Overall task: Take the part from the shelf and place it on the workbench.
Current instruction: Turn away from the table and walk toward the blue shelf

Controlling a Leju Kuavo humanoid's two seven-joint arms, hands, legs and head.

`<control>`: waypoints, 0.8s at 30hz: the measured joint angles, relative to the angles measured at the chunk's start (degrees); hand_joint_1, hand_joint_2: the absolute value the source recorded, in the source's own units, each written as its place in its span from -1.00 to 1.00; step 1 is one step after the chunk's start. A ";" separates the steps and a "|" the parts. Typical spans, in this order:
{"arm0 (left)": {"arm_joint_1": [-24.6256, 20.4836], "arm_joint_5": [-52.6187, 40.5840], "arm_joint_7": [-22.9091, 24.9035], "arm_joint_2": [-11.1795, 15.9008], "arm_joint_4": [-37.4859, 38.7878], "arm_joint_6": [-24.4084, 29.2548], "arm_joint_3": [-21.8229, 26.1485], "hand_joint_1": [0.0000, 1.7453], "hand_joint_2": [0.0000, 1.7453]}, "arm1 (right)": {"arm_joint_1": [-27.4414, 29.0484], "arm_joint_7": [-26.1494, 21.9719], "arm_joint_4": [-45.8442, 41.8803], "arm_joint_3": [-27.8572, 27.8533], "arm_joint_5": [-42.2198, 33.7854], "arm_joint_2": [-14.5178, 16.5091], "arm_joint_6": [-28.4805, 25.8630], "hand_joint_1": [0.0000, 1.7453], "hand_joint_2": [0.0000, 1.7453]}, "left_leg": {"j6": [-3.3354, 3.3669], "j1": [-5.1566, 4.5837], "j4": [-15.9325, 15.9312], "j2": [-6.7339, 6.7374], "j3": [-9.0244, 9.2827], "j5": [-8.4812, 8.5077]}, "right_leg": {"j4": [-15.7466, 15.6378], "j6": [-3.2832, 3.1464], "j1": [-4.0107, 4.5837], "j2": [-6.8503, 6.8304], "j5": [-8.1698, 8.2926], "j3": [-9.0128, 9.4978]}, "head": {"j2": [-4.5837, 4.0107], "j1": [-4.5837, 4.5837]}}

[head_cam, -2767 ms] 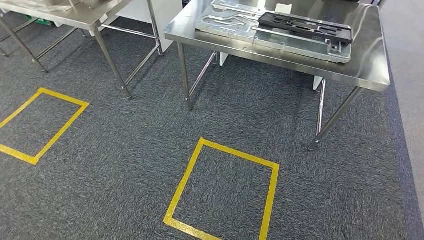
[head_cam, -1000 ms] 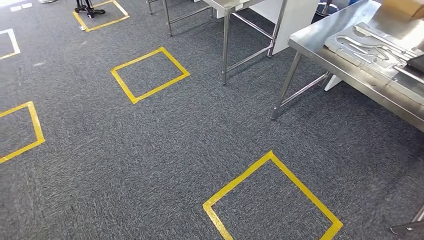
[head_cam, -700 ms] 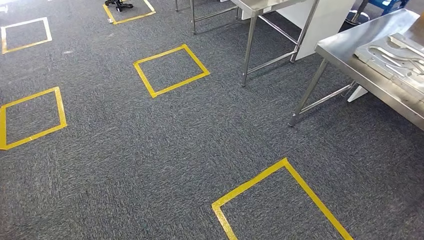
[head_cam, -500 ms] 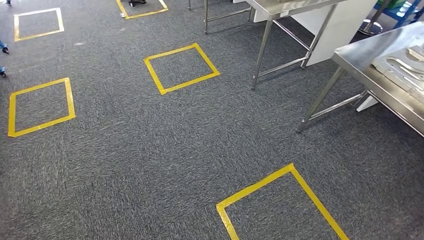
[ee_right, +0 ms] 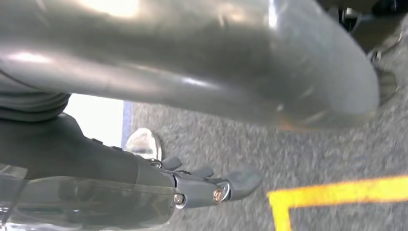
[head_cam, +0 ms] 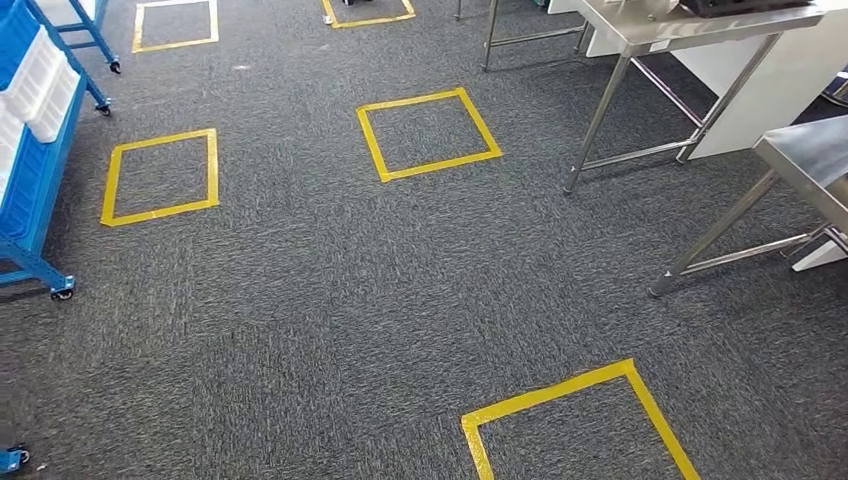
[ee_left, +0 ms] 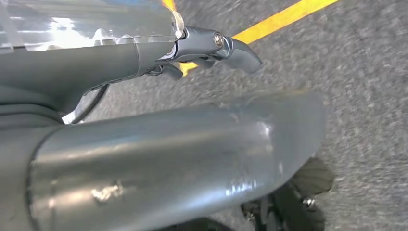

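Head view shows grey carpet (head_cam: 300,320) with yellow tape squares (head_cam: 428,133), a blue shelf (head_cam: 30,150) at the left and steel tabletops (head_cam: 800,150) at the right. Left hand (ee_left: 211,48) and right hand (ee_right: 211,185) hang empty, fingers apart.

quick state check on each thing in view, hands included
left hand: hanging over the carpet, holds nothing, fingers apart
right hand: hanging over the carpet, holds nothing, fingers apart
blue shelf cart: standing on casters, white trays on it
near steel table: standing, only a corner visible
far steel table: standing, dark item on top
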 joint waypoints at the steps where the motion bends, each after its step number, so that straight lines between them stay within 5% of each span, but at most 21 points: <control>1: -0.01 0.00 0.01 0.03 0.00 0.00 0.01 -1.00 -1.00 | 0.09 -0.08 0.01 -0.01 0.14 0.02 0.16 -1.00 -1.00 | -0.22 -0.06 2.23 1.76 -1.01 -1.41 | -0.76 0.08 -0.26 -0.89 0.28 0.46 | 0.00 -0.08; 3: -0.12 -0.06 0.04 0.07 0.00 -0.02 0.02 -1.00 -1.00 | 0.39 -0.35 0.03 -0.02 0.43 0.03 0.50 -1.00 -1.00 | -1.06 0.43 9.21 4.37 -4.46 -5.18 | -1.13 0.25 -0.35 -2.73 0.21 0.77 | 0.00 -0.19; 5: -0.13 -0.14 0.05 0.08 0.00 -0.04 0.02 -1.00 -1.00 | 0.51 -0.58 0.06 -0.02 0.57 0.04 0.77 -1.00 -1.00 | -2.00 1.19 13.76 4.90 -6.67 -6.51 | -0.90 0.72 -0.62 -4.54 -0.15 0.76 | 0.01 -0.20; 6: -0.08 -0.16 0.05 0.11 0.00 -0.03 0.02 -1.00 -1.00 | 0.50 -0.62 0.06 -0.02 0.58 0.05 0.85 -1.00 -1.00 | -2.47 1.55 12.97 5.19 -6.20 -5.55 | -0.64 1.07 -0.86 -5.38 -0.40 0.77 | 0.02 -0.19; 9: -0.09 -0.16 0.07 0.14 0.01 -0.05 0.02 -1.00 -1.00 | 0.47 -0.66 0.05 -0.02 0.58 -0.02 0.90 -1.00 -1.00 | -3.55 2.33 2.67 8.16 -0.76 -0.70 | 1.11 2.64 -1.46 -7.64 -1.81 0.73 | 0.01 -0.27; 11: -0.17 -0.17 0.07 0.04 0.02 -0.08 0.02 -1.00 -1.00 | 0.37 -0.67 0.04 -0.02 0.58 -0.16 0.85 -1.00 -1.00 | -2.86 2.25 -0.08 9.17 0.57 0.05 | 2.13 3.59 -1.36 -8.63 -2.59 0.68 | 0.00 0.01; 13: -0.04 -0.17 0.07 0.09 0.02 -0.09 0.02 -1.00 -1.00 | 0.04 -0.68 0.04 -0.02 0.59 -0.20 0.84 -1.00 -1.00 | -1.63 1.96 0.23 7.97 0.19 0.10 | 2.19 4.21 -1.56 -9.30 -2.79 0.90 | 0.00 0.36; 16: -0.01 -0.19 0.07 0.26 0.02 -0.07 0.03 -1.00 -1.00 | -0.14 -0.69 0.04 -0.02 0.67 -0.16 0.77 -1.00 -1.00 | -0.40 1.83 -0.08 6.27 -0.01 0.52 | 5.42 4.92 -2.16 -5.54 -5.75 -0.29 | 0.00 0.70; 18: -0.14 -0.27 0.06 0.32 0.02 -0.03 0.04 -1.00 -1.00 | 0.05 -0.71 0.08 -0.02 0.81 -0.15 0.68 -1.00 -1.00 | 0.13 1.54 -0.11 4.99 -0.35 0.74 | 12.89 4.65 -2.10 -2.63 -9.78 -3.96 | 0.00 0.87; 20: -0.19 -0.41 0.05 0.33 0.02 0.00 0.04 -1.00 -1.00 | 0.17 -0.73 0.18 -0.02 0.96 -0.15 0.56 -1.00 -1.00 | 0.42 1.09 -0.11 3.38 -0.55 0.84 | 18.84 4.06 -1.78 -2.09 -11.35 -7.23 | 0.00 0.86; 22: -0.13 -0.55 0.04 0.33 0.02 0.00 0.04 -1.00 -1.00 | 0.19 -0.75 0.24 -0.03 1.13 -0.15 0.42 -1.00 -1.00 | 0.49 0.77 -0.10 1.59 -0.44 0.88 | 16.65 3.13 -1.31 -1.59 -8.36 -6.70 | 0.00 0.84; 24: -0.10 -0.61 0.04 0.32 0.03 -0.01 0.04 -1.00 -1.00 | 0.20 -0.77 0.24 -0.06 1.25 -0.17 0.28 -1.00 -1.00 | 0.42 0.71 -0.10 -0.05 -0.28 0.93 | 8.92 2.06 -0.75 1.00 -3.86 -3.41 | 0.01 0.82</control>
